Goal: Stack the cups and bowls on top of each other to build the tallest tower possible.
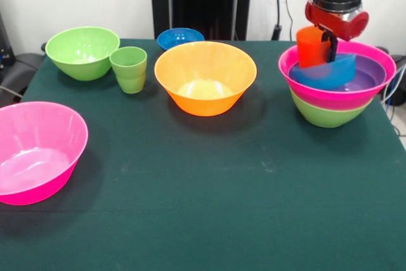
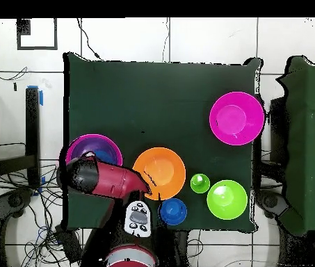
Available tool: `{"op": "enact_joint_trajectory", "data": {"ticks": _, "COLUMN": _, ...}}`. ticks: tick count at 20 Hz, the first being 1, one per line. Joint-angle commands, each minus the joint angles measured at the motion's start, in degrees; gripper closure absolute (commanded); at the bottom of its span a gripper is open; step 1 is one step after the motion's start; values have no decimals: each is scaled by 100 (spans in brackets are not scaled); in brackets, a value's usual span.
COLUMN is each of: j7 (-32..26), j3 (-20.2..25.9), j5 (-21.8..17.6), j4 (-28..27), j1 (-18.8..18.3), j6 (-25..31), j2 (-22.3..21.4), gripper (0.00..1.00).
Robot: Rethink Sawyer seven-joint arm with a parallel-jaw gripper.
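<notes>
The gripper (image 1: 329,47) pinches the smooth orange-red cup (image 1: 312,46) by its rim and holds it upright with its lower part inside the tower's blue bowl. The tower is a nest of glossy round bowls: a green one at the bottom, a wide pink rim, a shallow purple one, and a tilted blue one inside. Beside the tower stands the big orange bowl (image 1: 205,77), deep and shiny. Beyond the orange bowl are the stepped light green cup (image 1: 129,68), a green bowl (image 1: 82,52), a small blue bowl (image 1: 180,37) and a pink bowl (image 1: 37,152), all on the dark green cloth (image 1: 203,207).
</notes>
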Motion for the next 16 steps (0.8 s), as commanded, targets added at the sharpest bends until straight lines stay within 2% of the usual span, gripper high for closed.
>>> {"op": "enact_joint_trajectory", "data": {"ticks": 1, "j7": 834, "j3": 619, "j5": 275, "j4": 24, "j1": 38, "j6": -263, "j2": 146, "gripper": 100}}
{"op": "enact_joint_trajectory", "data": {"ticks": 6, "j7": 945, "j3": 404, "j5": 312, "j4": 104, "j1": 228, "j6": 256, "j2": -213, "gripper": 100}}
{"op": "enact_joint_trajectory", "data": {"ticks": 10, "j7": 891, "j3": 306, "j5": 257, "j4": 226, "j1": 223, "j6": 631, "j2": -525, "gripper": 100}}
{"op": "enact_joint_trajectory", "data": {"ticks": 16, "j7": 810, "j3": 210, "j5": 185, "j4": 207, "j1": 179, "j6": 996, "j2": -740, "gripper": 100}}
